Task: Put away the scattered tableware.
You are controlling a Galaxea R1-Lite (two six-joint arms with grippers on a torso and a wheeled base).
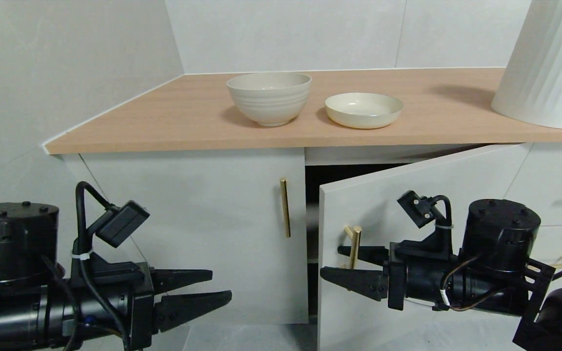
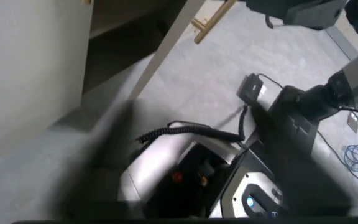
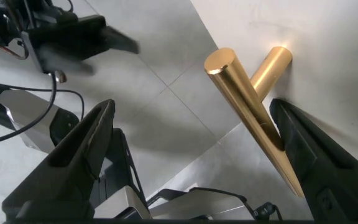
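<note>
While R fingers [image 1: 354,283] straddle door handle [image 1: 355,243], bowl [image 1: 269,97], dish [image 1: 364,109] on counter [image 1: 164,122].

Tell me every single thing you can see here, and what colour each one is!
Deep bowl: 1, cream, on the counter, left of the dish.
Shallow dish: 1, cream, on the counter, right of the bowl, not touching it.
Ribbed container: 1, white, right end of the counter.
Counter: 1, light wood, above the cabinets.
Shut door: 1, pale grey, left cabinet.
Ajar door: 1, pale grey, right cabinet.
Shut door's handle: 1, gold, upright.
Ajar door's handle: 1, gold, upright.
Left arm: 1, black, low on the left, jaws open and empty.
Right arm: 1, black, low on the right, jaws open around the ajar door's handle.
</note>
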